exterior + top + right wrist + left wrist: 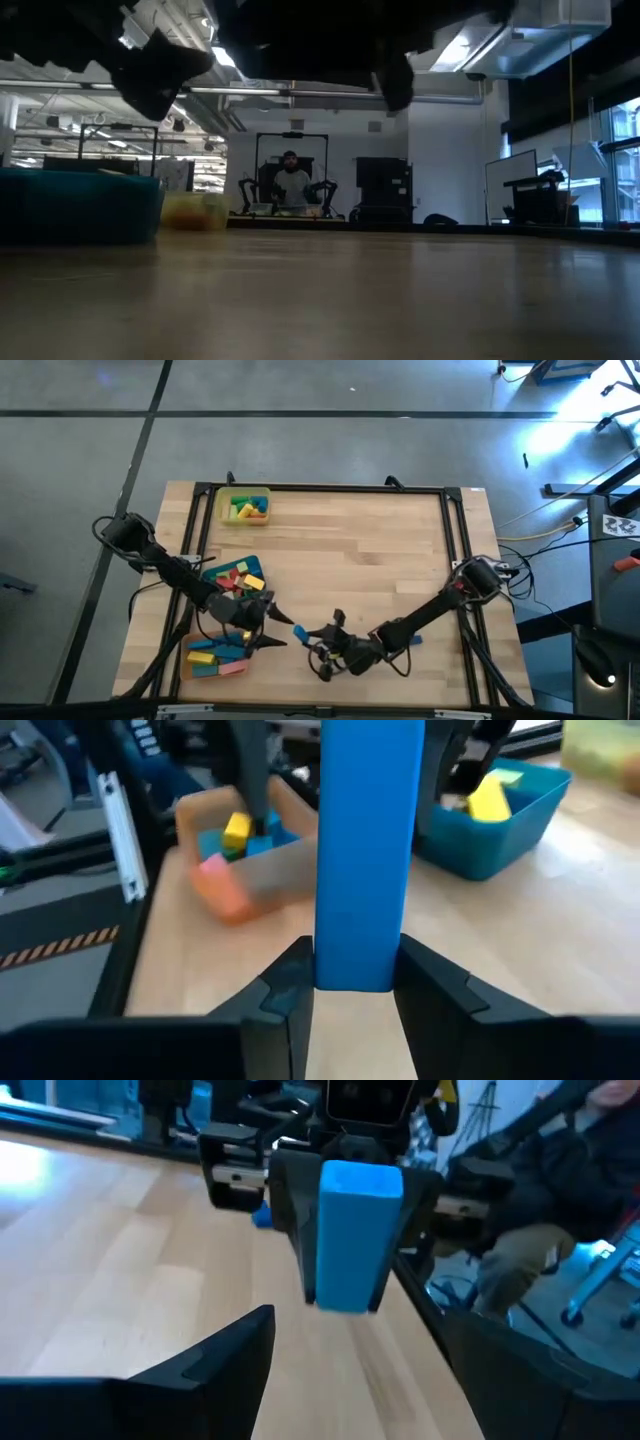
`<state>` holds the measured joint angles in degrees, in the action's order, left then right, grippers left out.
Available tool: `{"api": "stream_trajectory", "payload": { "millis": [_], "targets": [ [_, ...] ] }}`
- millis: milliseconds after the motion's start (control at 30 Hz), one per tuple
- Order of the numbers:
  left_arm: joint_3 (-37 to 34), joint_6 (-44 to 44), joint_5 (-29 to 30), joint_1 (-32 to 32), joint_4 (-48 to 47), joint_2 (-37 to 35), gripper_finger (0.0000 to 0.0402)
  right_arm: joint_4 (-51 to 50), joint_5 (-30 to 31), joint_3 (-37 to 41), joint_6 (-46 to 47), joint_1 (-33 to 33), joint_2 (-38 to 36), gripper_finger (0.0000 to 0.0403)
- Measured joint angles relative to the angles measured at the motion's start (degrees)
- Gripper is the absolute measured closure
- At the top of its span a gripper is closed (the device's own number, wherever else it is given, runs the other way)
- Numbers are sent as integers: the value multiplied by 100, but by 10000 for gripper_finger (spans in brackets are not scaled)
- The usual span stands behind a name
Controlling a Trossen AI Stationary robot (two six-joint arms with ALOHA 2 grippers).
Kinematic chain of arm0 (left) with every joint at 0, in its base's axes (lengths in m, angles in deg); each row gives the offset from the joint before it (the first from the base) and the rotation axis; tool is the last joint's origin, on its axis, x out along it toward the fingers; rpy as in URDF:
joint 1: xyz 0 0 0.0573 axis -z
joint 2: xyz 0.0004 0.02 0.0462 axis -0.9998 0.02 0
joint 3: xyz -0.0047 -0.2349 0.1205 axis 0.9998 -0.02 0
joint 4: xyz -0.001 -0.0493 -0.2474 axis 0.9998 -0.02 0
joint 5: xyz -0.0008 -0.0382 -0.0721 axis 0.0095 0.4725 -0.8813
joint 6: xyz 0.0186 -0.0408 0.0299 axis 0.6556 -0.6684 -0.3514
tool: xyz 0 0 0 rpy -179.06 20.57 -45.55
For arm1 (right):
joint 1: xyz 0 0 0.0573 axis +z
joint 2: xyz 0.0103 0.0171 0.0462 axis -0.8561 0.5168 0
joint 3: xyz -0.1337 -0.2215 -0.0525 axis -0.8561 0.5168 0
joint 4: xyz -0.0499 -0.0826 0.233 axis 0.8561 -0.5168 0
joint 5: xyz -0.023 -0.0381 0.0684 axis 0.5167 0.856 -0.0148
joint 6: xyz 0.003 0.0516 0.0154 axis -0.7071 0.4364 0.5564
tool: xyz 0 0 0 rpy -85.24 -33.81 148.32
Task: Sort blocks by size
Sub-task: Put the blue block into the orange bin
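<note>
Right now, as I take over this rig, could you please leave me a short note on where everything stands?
Right gripper: shut on a long blue block, held out toward the left arm at the table's front middle.
Left gripper: open, facing that block end-on, not gripping it; looks like a handover about to happen.
Trays: yellow tray at the back left holds a few small blocks; blue tray and orange tray at the front left hold mixed red, yellow, green, blue and pink blocks.
Done: most blocks sit in trays.
Left: pass the blue block and place it, likely in the orange tray.
</note>
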<state>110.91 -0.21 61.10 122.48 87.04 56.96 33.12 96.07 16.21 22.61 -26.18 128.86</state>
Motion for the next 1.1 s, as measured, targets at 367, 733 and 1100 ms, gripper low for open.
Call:
{"api": "stream_trajectory", "payload": {
  "millis": [367,733,1100],
  "targets": [
    [310,164,62,-306,18,0,126,406,-68,-4,-380,-251,22,284],
    [359,297,35,-511,26,0,230,590,-39,-9,-579,-244,23,284],
    [361,735,-102,-502,-8,-22,311,646,-202,-16,-572,-241,26,216]
  ]
}}
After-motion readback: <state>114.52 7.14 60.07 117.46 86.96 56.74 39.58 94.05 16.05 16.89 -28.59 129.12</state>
